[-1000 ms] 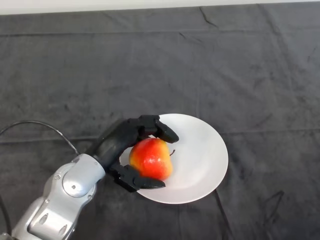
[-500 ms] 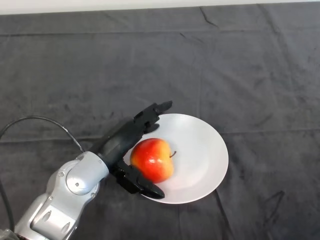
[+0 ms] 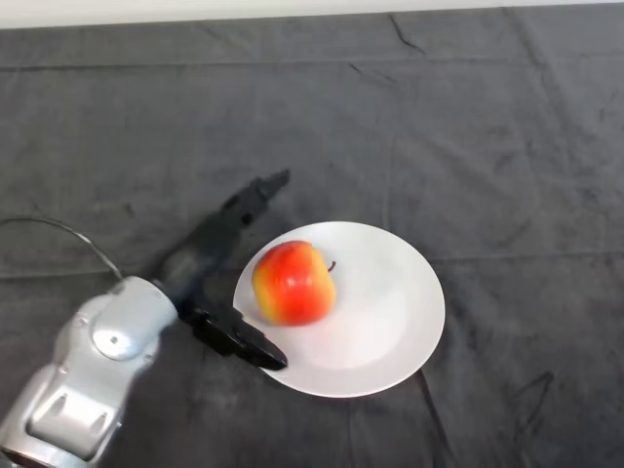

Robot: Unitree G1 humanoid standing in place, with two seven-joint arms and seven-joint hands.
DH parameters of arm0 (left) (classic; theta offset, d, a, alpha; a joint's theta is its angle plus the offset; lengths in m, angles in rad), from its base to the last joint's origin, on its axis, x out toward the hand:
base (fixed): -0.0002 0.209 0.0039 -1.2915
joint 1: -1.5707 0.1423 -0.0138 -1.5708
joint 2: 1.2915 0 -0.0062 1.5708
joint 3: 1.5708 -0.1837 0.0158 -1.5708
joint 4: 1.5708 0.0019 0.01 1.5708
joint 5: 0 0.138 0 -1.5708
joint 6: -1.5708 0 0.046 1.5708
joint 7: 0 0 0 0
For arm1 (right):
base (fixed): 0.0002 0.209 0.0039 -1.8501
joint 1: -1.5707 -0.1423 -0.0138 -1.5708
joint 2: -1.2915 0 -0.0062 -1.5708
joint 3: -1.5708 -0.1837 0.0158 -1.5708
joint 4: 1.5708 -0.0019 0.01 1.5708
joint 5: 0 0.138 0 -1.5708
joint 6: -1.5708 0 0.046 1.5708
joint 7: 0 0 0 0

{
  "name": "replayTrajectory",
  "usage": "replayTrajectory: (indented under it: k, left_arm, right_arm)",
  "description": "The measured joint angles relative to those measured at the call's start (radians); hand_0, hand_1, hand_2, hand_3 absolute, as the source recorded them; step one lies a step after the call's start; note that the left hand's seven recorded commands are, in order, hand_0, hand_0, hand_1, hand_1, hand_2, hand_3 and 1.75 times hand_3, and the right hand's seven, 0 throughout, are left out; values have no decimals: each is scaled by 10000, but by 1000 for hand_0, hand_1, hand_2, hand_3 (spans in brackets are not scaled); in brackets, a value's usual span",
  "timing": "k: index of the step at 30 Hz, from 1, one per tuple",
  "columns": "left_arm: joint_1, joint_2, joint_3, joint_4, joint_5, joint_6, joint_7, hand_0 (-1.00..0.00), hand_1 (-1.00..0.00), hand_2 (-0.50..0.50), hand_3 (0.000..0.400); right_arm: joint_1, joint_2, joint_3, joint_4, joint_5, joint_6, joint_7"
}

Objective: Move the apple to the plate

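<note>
A red and yellow apple rests on the left part of the white plate, stem pointing right. My left hand is just left of the plate, open, fingers stretched up and to the right, thumb lying over the plate's lower left rim. A narrow gap separates the hand from the apple.
A dark wrinkled cloth covers the whole table. A pale strip runs along the table's far edge. My silver-grey forearm comes in from the lower left corner.
The hand let go of the apple: its fingers straightened and it drew back to the left. The apple stayed on the plate, shifting slightly toward its far side.
</note>
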Motion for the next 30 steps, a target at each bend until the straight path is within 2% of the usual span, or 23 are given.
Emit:
replayTrajectory:
  k: [7, 19, 24, 30]
  left_arm:
    - [-101, 178, 1229, 1, -513, -30, 163, 0, 0, 0, 0]
    - [-292, 259, 3216, 19, -1262, -39, 1137, 0, 0, 0, 0]
    - [-294, 291, 4045, 304, -1575, -194, 1490, 0, 0, 0, 0]
    - [-298, 496, 5164, 737, -1979, -280, 1645, 0, 0, 0, 0]
  right_arm:
    - [0, 0, 0, -12, 0, 0, 0]
    - [0, 0, 0, -36, 0, 0, 0]
    - [0, 0, 0, -46, 0, 0, 0]
    - [0, 0, 0, -53, 0, 1, 0]
